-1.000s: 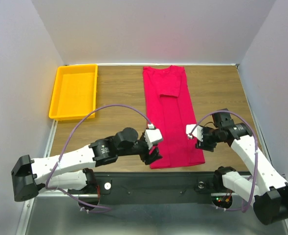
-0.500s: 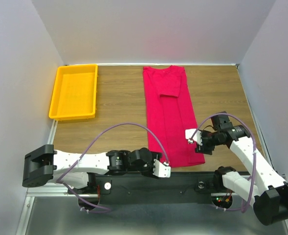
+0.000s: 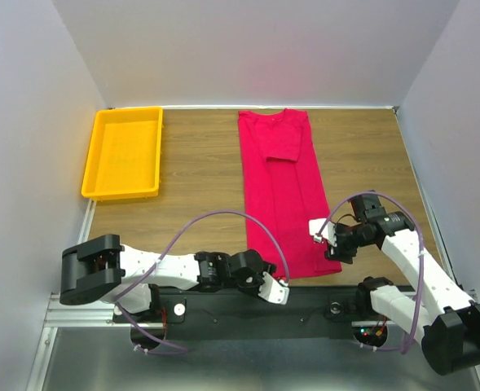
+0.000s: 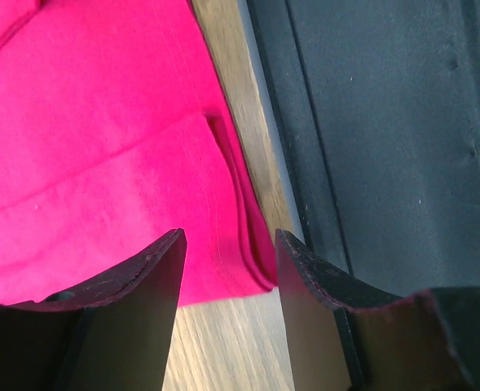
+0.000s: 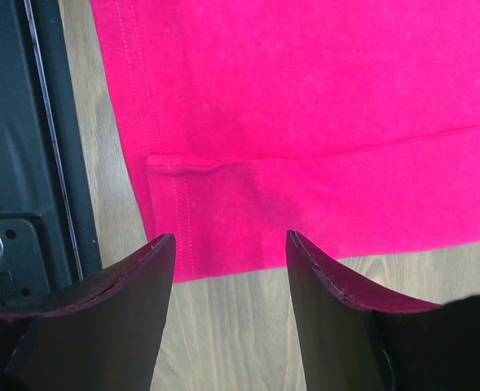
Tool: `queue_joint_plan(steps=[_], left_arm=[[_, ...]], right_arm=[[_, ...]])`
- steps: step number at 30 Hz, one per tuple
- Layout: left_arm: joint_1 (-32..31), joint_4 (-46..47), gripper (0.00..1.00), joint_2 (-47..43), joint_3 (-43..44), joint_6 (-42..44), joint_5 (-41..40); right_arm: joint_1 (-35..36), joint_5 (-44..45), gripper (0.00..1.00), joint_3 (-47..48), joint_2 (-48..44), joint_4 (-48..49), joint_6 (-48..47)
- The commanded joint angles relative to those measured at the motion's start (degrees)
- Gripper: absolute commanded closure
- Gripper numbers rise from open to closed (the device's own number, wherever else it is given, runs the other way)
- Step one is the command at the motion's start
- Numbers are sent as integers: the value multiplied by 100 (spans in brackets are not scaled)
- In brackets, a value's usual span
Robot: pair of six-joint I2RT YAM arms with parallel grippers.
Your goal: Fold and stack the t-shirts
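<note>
The crimson t-shirt (image 3: 284, 187) lies flat on the wooden table, folded lengthwise into a long strip running from the back to the near edge. My left gripper (image 3: 261, 275) is open at the shirt's near-left corner. In the left wrist view (image 4: 230, 236) the folded hem corner (image 4: 252, 261) lies between the jaws, ungripped. My right gripper (image 3: 335, 252) is open, low over the shirt's right edge near its near-right corner. In the right wrist view (image 5: 231, 236) the shirt (image 5: 305, 106) lies just beyond the fingertips, with bare wood between the jaws.
A yellow tray (image 3: 124, 152) stands at the back left, nothing in it. The black rail (image 3: 305, 297) runs along the table's near edge, close to both grippers. Grey walls enclose the table (image 3: 199, 179) on three sides.
The left arm has swung down along the near edge, and its gripper now sits at the shirt's near-left corner. The right gripper has moved slightly nearer, toward the near-right corner.
</note>
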Motion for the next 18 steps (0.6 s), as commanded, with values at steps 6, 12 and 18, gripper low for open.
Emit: queue_joint_plan(steps=[6, 12, 18], left_arm=[[-1, 408, 42, 395, 108, 210, 47], [77, 460, 45, 527, 170, 193, -76], [192, 417, 49, 580, 231, 245, -23]], right_arm=[[-139, -164, 38, -102, -118, 188, 155], [-175, -164, 38, -146, -171, 197, 182], [-192, -155, 38, -181, -179, 188, 182]])
